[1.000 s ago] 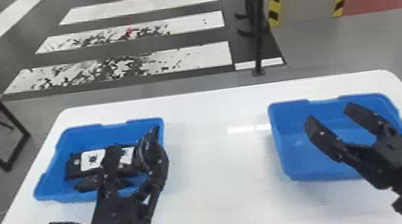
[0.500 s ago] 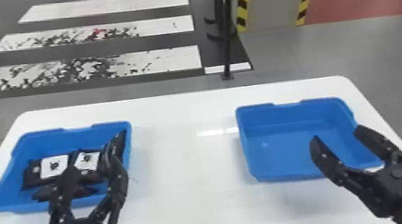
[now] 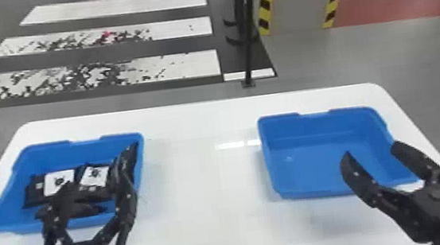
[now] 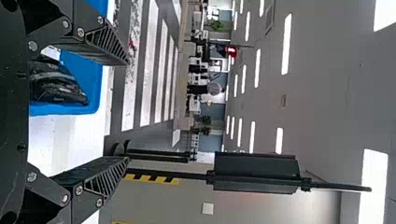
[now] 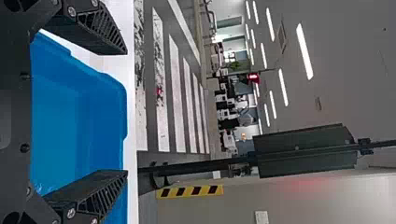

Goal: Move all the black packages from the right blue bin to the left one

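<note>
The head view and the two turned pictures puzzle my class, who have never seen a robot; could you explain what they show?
This is a robot with two black arms, each ending in a two-fingered gripper. The head view looks forward and down from its head. The other two come from its wrists and are turned sideways; in each, that arm's fingers enter from the picture's left edge.

On the white table sit two bins. The left blue bin has black packages in it, some with white labels; the right blue bin is empty. The left gripper and right gripper are both open, holding nothing.
</note>
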`<state>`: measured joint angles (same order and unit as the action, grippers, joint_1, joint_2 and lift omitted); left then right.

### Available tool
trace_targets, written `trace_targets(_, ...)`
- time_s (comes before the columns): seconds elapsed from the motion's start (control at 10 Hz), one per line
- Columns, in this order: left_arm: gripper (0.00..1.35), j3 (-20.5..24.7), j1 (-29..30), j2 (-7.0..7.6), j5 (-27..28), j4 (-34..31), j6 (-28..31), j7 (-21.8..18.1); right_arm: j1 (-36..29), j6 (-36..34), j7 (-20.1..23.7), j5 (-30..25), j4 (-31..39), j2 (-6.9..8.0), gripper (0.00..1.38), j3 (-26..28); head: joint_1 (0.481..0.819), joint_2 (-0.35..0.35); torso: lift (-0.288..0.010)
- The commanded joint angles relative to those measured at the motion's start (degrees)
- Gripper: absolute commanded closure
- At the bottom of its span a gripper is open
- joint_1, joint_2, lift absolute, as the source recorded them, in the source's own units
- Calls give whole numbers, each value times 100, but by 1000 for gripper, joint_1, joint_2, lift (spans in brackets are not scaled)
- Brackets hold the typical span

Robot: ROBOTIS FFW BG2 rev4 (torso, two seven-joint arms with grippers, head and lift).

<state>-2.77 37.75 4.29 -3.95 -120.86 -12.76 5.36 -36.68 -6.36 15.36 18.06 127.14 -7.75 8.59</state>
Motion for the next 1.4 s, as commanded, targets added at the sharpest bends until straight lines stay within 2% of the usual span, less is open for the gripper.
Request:
trace_targets(0.0, 337, 37, 7, -7, 29, 0, -60, 9, -30, 3, -15, 34, 33, 1, 128, -2, 695, -20, -140)
trace_targets(1.3, 334, 71, 35, -25, -97, 0, -173, 0, -72, 3, -42, 91, 104, 10, 142, 32, 695, -11, -140)
